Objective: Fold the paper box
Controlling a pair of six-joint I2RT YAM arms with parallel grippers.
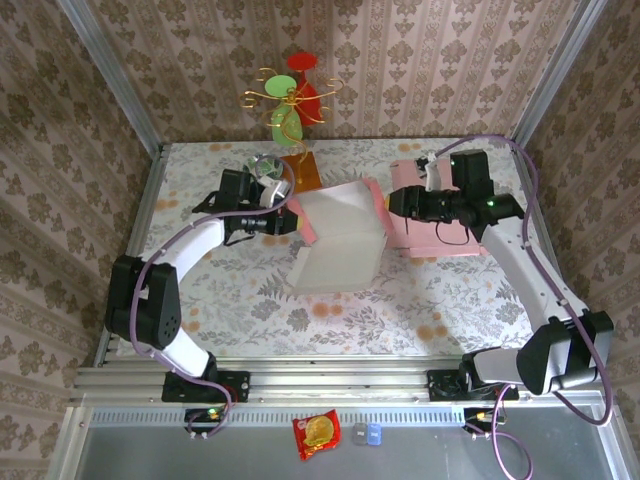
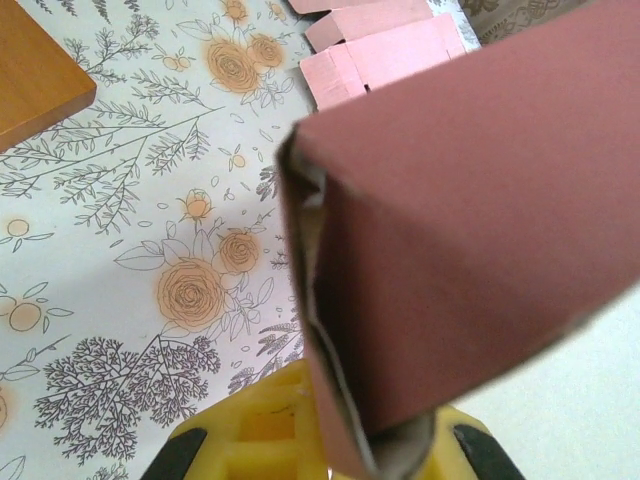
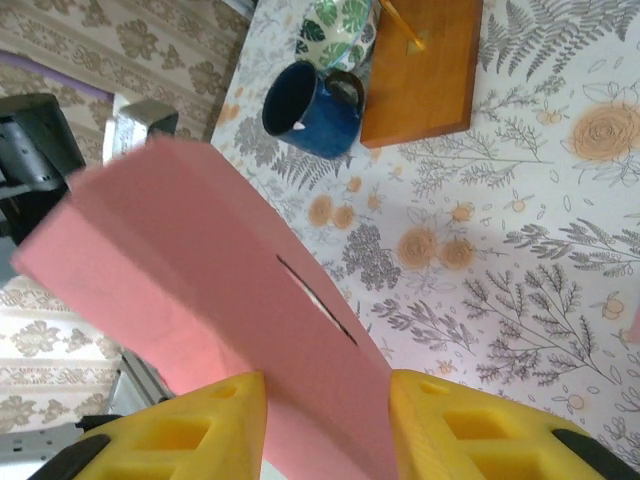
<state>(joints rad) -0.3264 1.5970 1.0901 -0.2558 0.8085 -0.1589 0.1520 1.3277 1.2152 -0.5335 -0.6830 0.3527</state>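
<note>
The paper box (image 1: pixel 340 245), pink outside and pale inside, stands half-formed in the middle of the table between both arms. My left gripper (image 1: pixel 291 222) is shut on its left wall; in the left wrist view the dark pink folded wall (image 2: pixel 470 190) runs down between the yellow fingers (image 2: pixel 255 430) of that gripper (image 2: pixel 345 455). My right gripper (image 1: pixel 389 203) grips the box's right edge. In the right wrist view a pink panel (image 3: pixel 210 260) with a thin slot (image 3: pixel 315 300) fills the gap of the gripper (image 3: pixel 327 420), touching both yellow fingers (image 3: pixel 190 430).
A stack of flat pink box blanks (image 1: pixel 445 240) lies under the right arm and appears at the top as pink blanks (image 2: pixel 390 50). A wooden base (image 1: pixel 303 170) with a wire ornament (image 1: pixel 290 95) stands at the back. A blue mug (image 3: pixel 310 110) and leaf-patterned cup (image 3: pixel 340 25) sit beside it.
</note>
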